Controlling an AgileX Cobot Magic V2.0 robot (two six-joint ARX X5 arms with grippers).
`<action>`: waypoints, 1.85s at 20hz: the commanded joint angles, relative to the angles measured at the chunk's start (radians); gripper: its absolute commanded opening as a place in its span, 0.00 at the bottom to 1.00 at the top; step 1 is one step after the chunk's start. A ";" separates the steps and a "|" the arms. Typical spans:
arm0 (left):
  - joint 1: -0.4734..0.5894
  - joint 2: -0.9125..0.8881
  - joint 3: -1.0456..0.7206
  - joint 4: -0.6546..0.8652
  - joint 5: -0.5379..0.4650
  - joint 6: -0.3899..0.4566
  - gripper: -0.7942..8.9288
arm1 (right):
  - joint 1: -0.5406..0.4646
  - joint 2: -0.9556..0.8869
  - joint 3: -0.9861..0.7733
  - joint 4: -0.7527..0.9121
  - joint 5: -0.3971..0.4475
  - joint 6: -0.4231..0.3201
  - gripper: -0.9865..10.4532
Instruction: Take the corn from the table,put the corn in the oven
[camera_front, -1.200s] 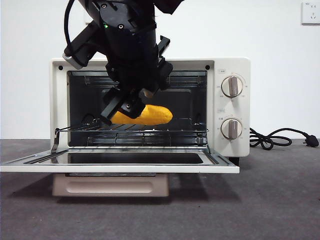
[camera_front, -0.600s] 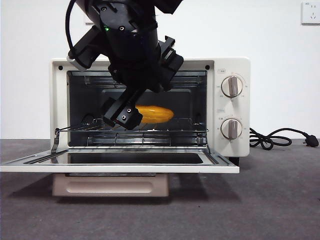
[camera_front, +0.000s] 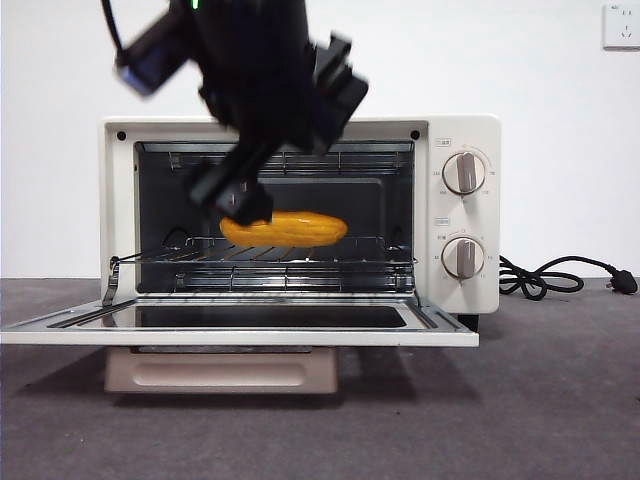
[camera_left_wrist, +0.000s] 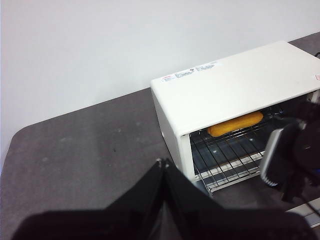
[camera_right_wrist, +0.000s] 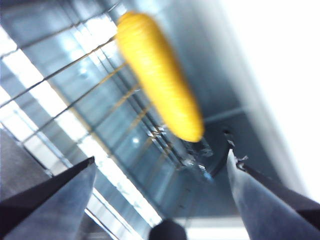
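Front view: big dark arm drops in from 12 o'clock, blurred, leaning w/ its right gripper (camera_front: 240, 205) at the oven's (camera_front: 300, 225) open mouth, tip just over the left end of the corn (camera_front: 285, 229). Can't tell touching or not from here. Corn lies flat on the wire rack (camera_front: 300, 255) inside, long axis side to side, yellow-orange, smooth-looking at this range, tapered end toward 3 o'clock. Door (camera_front: 240, 325) is dropped flat out front. Two knobs (camera_front: 464, 172) at the 3 o'clock side of the box, black cord (camera_front: 560, 275) trailing off on the table (camera_front: 540, 400).

Left wrist view: left gripper (camera_left_wrist: 164, 167) hangs back over the table, well apart from the oven (camera_left_wrist: 230, 85), jaws pressed together, nothing in them. Corn (camera_left_wrist: 235, 124) shows as an orange strip on the rack under the oven's top. Other arm, dark and blurred, sits at the oven's front.

Right wrist view: right gripper (camera_right_wrist: 160, 200) has jaws spread wide, holding nothing. Corn (camera_right_wrist: 160, 75) lies on the rack bars (camera_right_wrist: 75, 100) beyond the tips, clear of both jaws, bright yellow, kernel rows faint thru blur, narrow end nearer the jaws.
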 joint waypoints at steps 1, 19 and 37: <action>-0.002 -0.002 -0.008 0.005 0.000 -0.010 0.08 | 0.019 -0.039 0.003 -0.046 0.013 0.086 0.47; -0.002 0.103 -0.008 0.010 0.071 0.006 0.07 | 0.169 -0.409 0.003 -0.509 -0.029 0.317 0.11; 0.085 0.438 -0.010 0.019 0.770 0.179 0.07 | 0.048 -0.707 0.003 -0.717 -0.419 0.238 0.08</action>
